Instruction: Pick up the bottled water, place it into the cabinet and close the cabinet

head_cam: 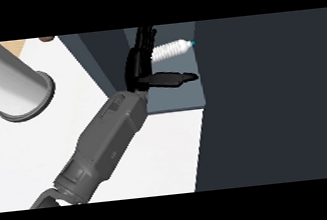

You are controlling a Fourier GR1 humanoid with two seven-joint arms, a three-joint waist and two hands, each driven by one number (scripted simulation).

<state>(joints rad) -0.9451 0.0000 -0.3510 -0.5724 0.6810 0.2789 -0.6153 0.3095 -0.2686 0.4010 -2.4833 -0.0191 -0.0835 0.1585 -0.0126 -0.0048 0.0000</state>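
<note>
The bottled water is a white ribbed bottle with a teal cap. It lies on its side deep inside the cabinet, cap pointing right. My left hand reaches into the cabinet opening from the lower left, its forearm crossing the white counter. Its fingers are straight and point toward the back, just left of the bottle's base, and the thumb sticks out to the right below the bottle. The hand holds nothing. I cannot tell whether the fingers touch the bottle. My right hand does not show.
A large dark cabinet panel fills the right side. The cabinet's left wall stands close to my wrist. A big light grey cylinder lies over the counter's left edge. The white counter stretches below the cabinet.
</note>
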